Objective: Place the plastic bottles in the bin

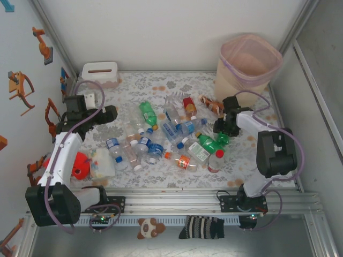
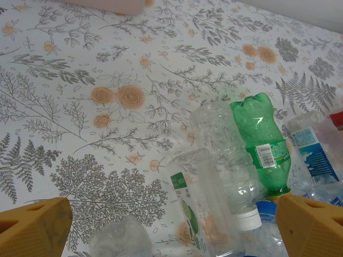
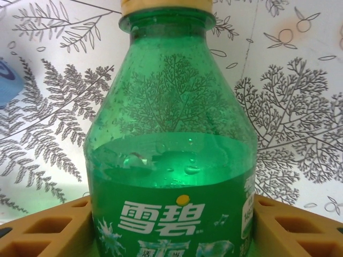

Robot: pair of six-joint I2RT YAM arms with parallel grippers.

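White walls all round, floral cloth over the tabletop [image 1: 161,85], and a big scatter of bottles [image 1: 161,136] across its middle. The bin [image 1: 236,83] is in the far right corner.

Right gripper [image 1: 221,127] is down at the right end of the scatter, not far from the bin. On the wrist cam its orange fingers [image 3: 48,230] sit on both sides of a green bottle [image 3: 171,160] and look pressed against the label, so I'd call that a grip on it. Can't tell if it's off the cloth yet.

Left gripper [image 1: 109,113] hangs over the left side of the tabletop with its jaws spread wide and nothing in them. A few clear bottles and another green one lie below it.

Stuff I'd worry about:
- The green bottle looks empty but for a few drops. Smooth round plastic means it could slide or twist out of the pads on the way up.
- The bin is tall. Swing over too low and the bottle hits the wall or snags the pink liner, maybe tipping the bin.
- Other bottles lie right beside the gripper. A sloppy lift could roll them toward the near or right edge.
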